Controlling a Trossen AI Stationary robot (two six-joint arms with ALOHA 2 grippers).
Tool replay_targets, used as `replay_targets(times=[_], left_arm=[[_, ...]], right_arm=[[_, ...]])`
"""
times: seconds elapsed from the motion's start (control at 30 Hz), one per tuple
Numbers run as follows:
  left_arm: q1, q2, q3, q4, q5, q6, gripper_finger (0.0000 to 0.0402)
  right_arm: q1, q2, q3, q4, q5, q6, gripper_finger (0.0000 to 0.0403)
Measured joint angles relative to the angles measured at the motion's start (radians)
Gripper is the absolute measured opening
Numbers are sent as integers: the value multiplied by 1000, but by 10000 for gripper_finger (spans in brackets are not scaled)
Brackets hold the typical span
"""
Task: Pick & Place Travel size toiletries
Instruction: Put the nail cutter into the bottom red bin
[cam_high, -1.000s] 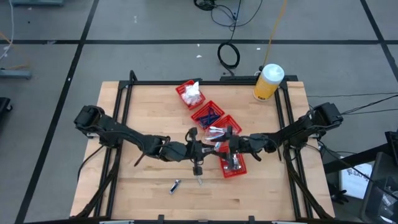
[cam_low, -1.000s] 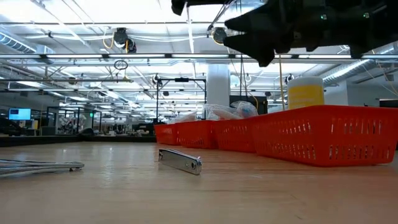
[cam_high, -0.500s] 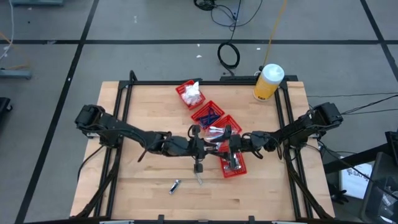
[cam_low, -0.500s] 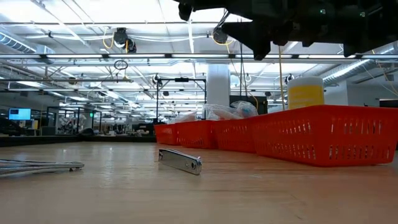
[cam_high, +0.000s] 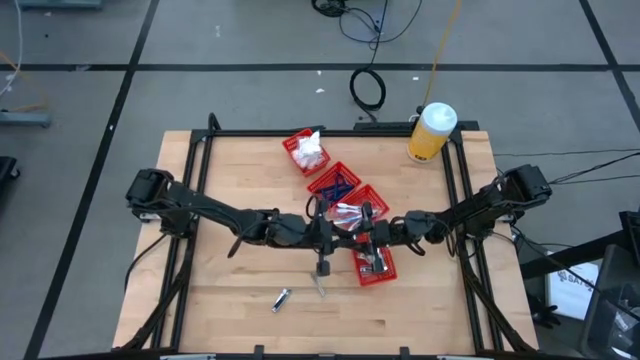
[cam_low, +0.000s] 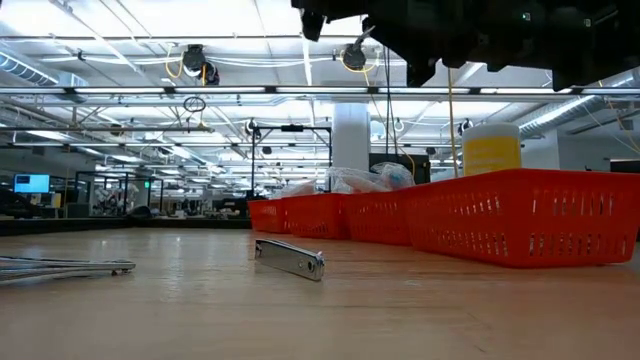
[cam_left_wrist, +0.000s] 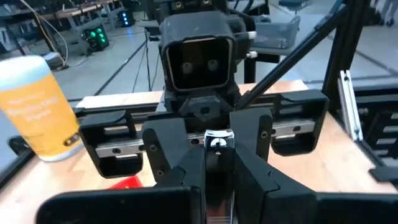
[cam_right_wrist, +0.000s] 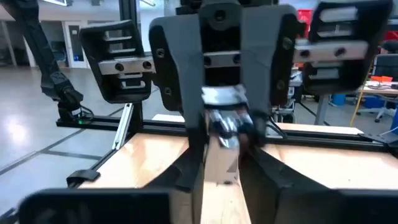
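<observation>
bright, even overhead light — ceiling glare in the low view, blurred right wrist foreground

Matt pale wood table (cam_high: 230, 290), perforated red plastic bins (cam_low: 520, 215), glossy silvery metal piece (cam_low: 290, 259).

We are counting four red bins (cam_high: 346, 225) lying in a diagonal row down the middle of the frame. We are seeing one yellow bottle (cam_high: 431, 133) at the upper right of the table. Two silvery pieces (cam_high: 282, 297) are lying loose on the wood at lower centre. Two dark arms (cam_high: 210, 213) are reaching in, one from each side.
</observation>
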Motion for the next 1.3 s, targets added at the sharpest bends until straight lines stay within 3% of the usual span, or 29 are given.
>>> replay_targets(times=[0.17,0.33,0.57,0.7,0.83,1.03,1.23,1.3], left_arm=[[12,34,0,36,12,-41,56],[3,23,0,52,-40,-55,108],[-30,-33,2,47,-120,42,182],[-54,-83,1,-71,-217,65,205],[-77,-107,1,-340,-326,-64,211],[-80,-74,-7,-612,-221,-362,211],[-79,-2,-35,-613,-182,-433,212],[-78,22,-37,-614,-180,-434,212]], right_arm=[[1,0,-2,-25,1,-4,64],[-2,0,3,-56,16,8,64],[-6,-7,3,-127,11,56,64],[-2,-88,3,-317,-48,111,64],[22,-237,3,-630,-127,224,64],[89,-348,2,-1022,-175,443,64],[127,-296,2,-1095,-180,536,65],[129,-287,2,-1093,-180,559,84]])
